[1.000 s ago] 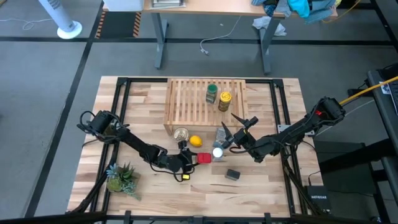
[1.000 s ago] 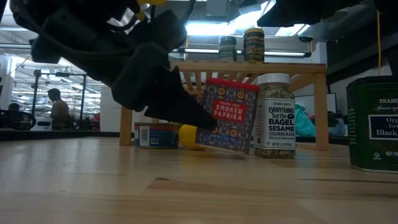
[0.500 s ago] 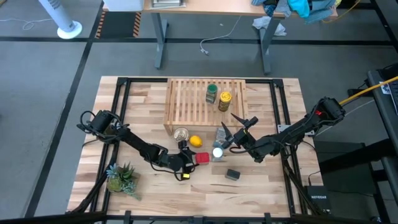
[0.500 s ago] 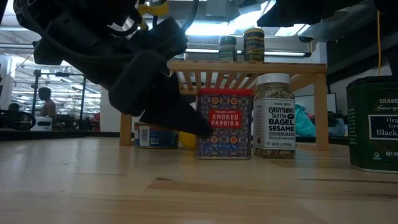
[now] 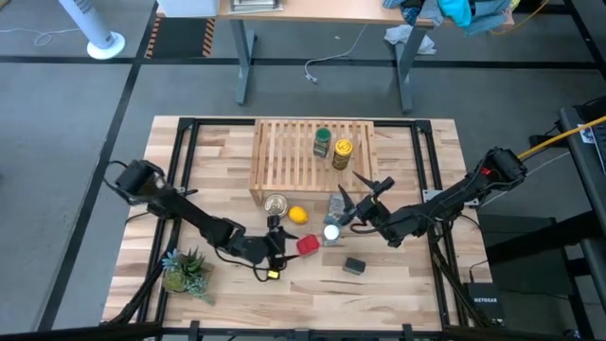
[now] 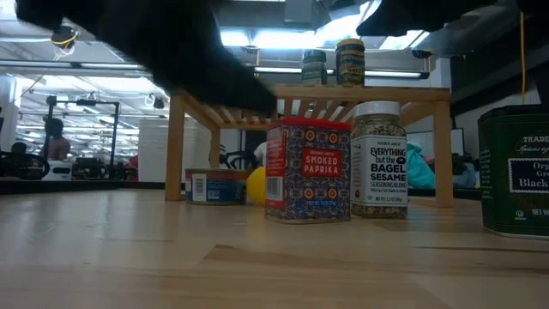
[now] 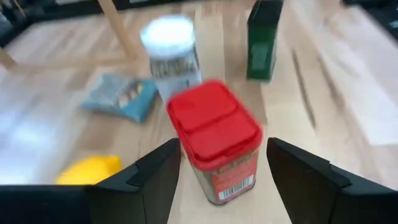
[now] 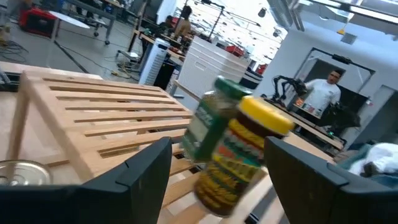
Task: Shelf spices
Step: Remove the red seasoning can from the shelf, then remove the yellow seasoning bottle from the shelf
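The red tin (image 7: 214, 140) stands upright on the tabletop, next to the white-lidded jar (image 7: 168, 53); the dark grey tin (image 5: 355, 267) stands nearer the front edge. My left gripper (image 7: 224, 149) is open, a finger on either side of the red tin and a little above it, touching nothing. The green-lidded jar (image 5: 322, 142) and yellow-lidded jar (image 5: 342, 152) stand on top of the slatted shelf (image 5: 284, 152). My right gripper (image 5: 352, 189) hangs open above the table right of the shelf's front, facing those two jars (image 8: 239, 155).
A silver round tin (image 5: 276, 204), a lemon (image 5: 297, 215) and a flat blue packet (image 5: 338, 206) lie in front of the shelf. A small potted plant (image 5: 185, 270) stands at the near left. Bare tabletop (image 5: 398, 284) lies toward the near right.
My left gripper has let go of the red tin and risen. The tin, tilted a second ago, now stands upright on its base on the table.
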You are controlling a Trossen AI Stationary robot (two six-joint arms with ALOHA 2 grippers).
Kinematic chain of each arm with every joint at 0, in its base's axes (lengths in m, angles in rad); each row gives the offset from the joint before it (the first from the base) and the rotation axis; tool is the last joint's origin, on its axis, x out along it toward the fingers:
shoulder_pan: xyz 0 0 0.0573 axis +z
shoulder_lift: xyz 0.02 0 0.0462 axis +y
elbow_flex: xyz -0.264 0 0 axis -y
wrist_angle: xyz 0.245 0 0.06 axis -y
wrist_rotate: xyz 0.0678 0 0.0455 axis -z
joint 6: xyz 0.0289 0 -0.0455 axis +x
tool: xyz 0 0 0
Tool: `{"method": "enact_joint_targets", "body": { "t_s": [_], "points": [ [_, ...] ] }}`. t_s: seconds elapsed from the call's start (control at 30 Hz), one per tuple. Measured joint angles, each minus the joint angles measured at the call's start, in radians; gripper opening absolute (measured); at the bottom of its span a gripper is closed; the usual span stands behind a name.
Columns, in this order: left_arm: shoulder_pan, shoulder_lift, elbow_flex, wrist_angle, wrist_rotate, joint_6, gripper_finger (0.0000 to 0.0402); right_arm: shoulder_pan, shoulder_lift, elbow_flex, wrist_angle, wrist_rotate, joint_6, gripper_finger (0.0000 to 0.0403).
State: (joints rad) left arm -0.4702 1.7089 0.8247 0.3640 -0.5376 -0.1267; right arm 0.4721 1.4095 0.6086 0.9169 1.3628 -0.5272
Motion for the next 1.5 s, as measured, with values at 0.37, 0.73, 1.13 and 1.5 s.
{"method": "enact_joint_targets", "body": {
  "t_s": [0.37,0.73,1.13,1.5],
  "points": [
    [-0.028,-0.273,0.0,-0.105,-0.062,0.212,0.0232,0.065,-0.275,0.0,0.001,0.122,-0.235,0.0259],
    [-0.02,-0.564,0.0,-0.345,-0.304,0.388,0.0233,0.188,-0.511,0.0,-0.019,0.209,-0.315,0.0259],
    [0.081,-1.029,-0.242,-0.569,-0.164,0.228,0.0233,0.545,-0.739,-0.13,-0.211,0.205,-0.242,0.0259],
    [0.203,-1.157,-0.617,-0.084,0.021,0.342,0.0233,0.58,-1.003,-0.375,-0.211,0.091,-0.175,0.0259]
  ]
}}
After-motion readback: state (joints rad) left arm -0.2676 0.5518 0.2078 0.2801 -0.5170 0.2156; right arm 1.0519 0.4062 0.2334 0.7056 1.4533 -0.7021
